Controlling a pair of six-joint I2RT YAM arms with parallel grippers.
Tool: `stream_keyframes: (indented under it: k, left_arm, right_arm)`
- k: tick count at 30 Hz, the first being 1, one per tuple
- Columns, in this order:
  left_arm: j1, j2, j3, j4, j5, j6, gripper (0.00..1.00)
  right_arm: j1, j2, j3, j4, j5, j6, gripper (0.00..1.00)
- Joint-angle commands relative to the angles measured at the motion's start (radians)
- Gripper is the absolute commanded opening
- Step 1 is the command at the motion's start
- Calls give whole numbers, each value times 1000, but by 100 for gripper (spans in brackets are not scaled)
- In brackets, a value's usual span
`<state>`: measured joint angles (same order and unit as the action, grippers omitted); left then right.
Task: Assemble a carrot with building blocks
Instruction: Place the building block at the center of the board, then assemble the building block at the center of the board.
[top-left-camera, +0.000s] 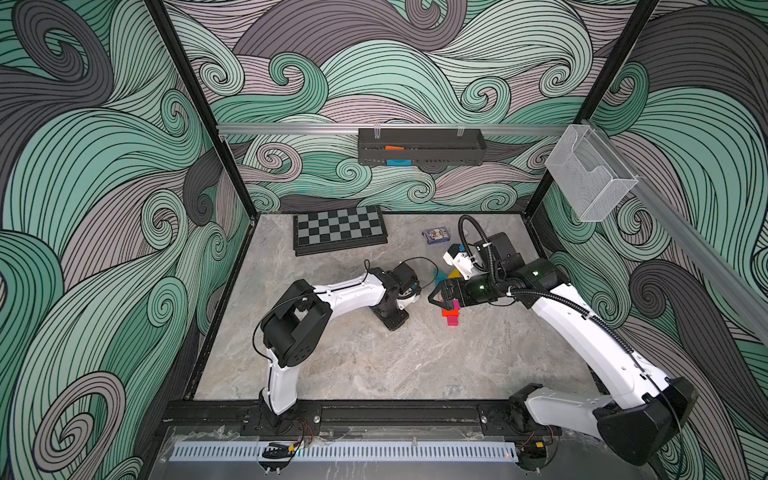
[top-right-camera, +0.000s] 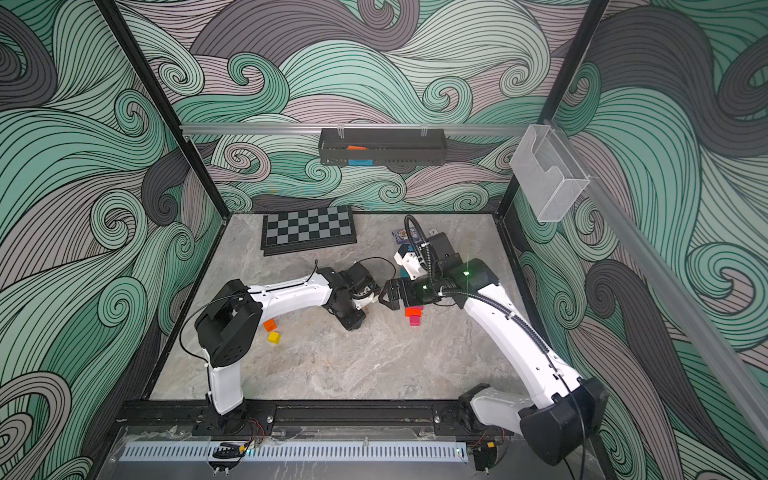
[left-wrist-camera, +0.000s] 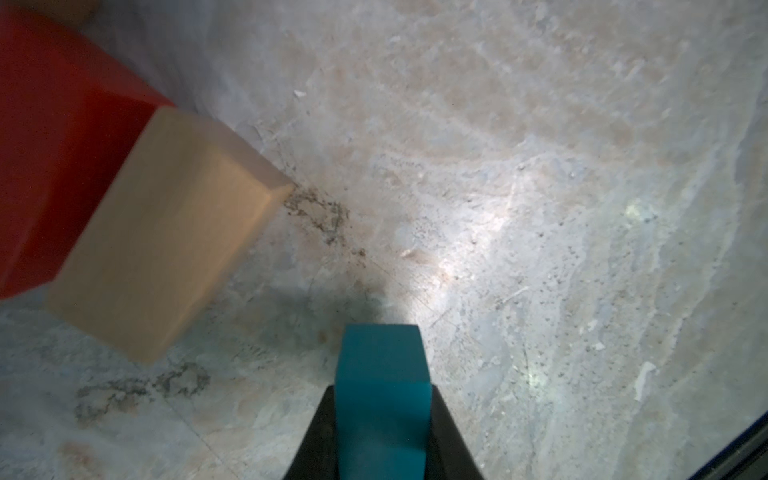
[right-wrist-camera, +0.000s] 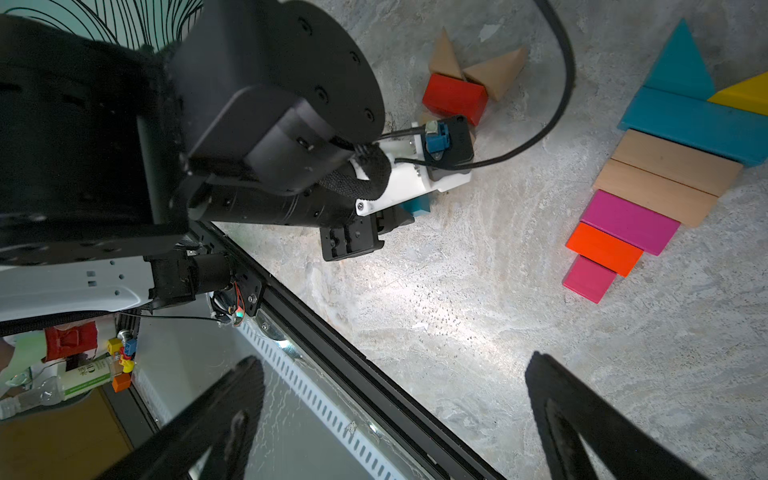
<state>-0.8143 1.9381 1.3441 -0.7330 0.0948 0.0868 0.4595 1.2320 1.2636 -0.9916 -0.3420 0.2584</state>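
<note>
Left gripper (left-wrist-camera: 382, 392): you grip a teal block (left-wrist-camera: 380, 361) near the table (top-left-camera: 374, 365) centre.
Right gripper (right-wrist-camera: 392, 361): your jaws stand wide apart.

Chequered board (top-left-camera: 340, 229), card box (top-left-camera: 435, 235), red block (top-left-camera: 449, 312)

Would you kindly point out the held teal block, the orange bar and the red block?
teal block (left-wrist-camera: 380, 395): left wrist view, its visible middle.
orange bar (right-wrist-camera: 603, 249): right wrist view, top face.
red block (right-wrist-camera: 455, 97): right wrist view, its middle.
</note>
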Motion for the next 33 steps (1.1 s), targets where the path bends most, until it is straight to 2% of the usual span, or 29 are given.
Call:
stream_keyframes:
  k: [1, 7, 13, 17, 21, 23, 26, 31, 33]
  left_arm:
    - [-6, 25, 32, -16, 11, 47, 30]
    - [-10, 33, 33, 6, -15, 59, 49]
    - [-12, -28, 10, 29, -54, 38, 61]
    - [-4, -140, -10, 13, -157, -72, 64]
    - [33, -272, -54, -39, -240, -258, 65]
    - [65, -340, -85, -60, -249, -356, 65]
    - [132, -442, -128, -80, -242, -482, 65]
    - [298, -621, -185, -75, -135, -665, 61]
    - [316, -683, -209, -43, -144, -688, 60]
  right_arm:
    - [-8, -13, 7, 3, 5, 5, 99]
    - [-9, -9, 6, 4, 3, 4, 99]
    - [-8, -6, 11, 3, -5, 3, 99]
    - [-8, -2, 13, 3, -20, -5, 99]
    - [0, 22, -8, 7, -40, -13, 98]
    - [24, 42, -27, 21, -41, -16, 91]
    - [96, 99, -53, 51, -27, -23, 75]
    - [226, 245, -72, 131, -21, -30, 39]
    - [260, 304, -86, 182, -24, -25, 26]
